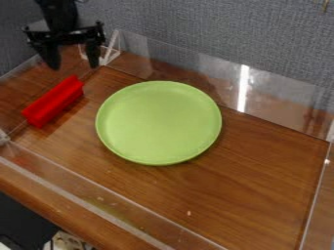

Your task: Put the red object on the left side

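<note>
The red object is a small bright red bar-shaped block lying on the wooden table at the left, left of the light green round plate. My gripper hangs above the table's back left corner, behind and above the red block, apart from it. Its two black fingers are spread open with nothing between them.
Clear acrylic walls ring the wooden table on all sides. A grey textured wall stands behind. The plate takes up the table's middle.
</note>
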You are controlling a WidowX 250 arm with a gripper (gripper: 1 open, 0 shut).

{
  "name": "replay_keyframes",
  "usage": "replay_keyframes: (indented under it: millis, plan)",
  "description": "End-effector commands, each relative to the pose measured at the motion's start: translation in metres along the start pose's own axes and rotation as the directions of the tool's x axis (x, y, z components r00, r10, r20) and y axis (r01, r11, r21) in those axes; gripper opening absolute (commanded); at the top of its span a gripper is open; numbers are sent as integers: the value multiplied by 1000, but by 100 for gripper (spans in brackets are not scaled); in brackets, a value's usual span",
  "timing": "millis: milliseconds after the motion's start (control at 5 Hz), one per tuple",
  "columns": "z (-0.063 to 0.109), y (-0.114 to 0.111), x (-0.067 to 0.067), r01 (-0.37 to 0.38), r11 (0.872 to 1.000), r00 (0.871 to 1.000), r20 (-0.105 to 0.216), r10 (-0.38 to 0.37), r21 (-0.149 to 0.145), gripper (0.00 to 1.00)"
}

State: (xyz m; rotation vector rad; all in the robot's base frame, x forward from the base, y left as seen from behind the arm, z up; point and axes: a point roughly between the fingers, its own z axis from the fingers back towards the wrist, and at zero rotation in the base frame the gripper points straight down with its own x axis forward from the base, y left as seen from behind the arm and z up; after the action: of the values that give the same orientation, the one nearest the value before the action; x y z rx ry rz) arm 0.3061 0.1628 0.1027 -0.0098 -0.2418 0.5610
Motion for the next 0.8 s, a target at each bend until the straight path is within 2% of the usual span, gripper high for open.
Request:
replay_keyframes:
  millis: [0,200,400,600]
  plan:
    - [-2,-2,1,-55,998,998,27,55,8,100]
    - [-1,1,4,-56,998,998,35,56,13,100]
    - [1,-1,7,53,998,998,45,-53,-16,100]
    - [3,0,11,142,989,989,53,-140,-33,100]
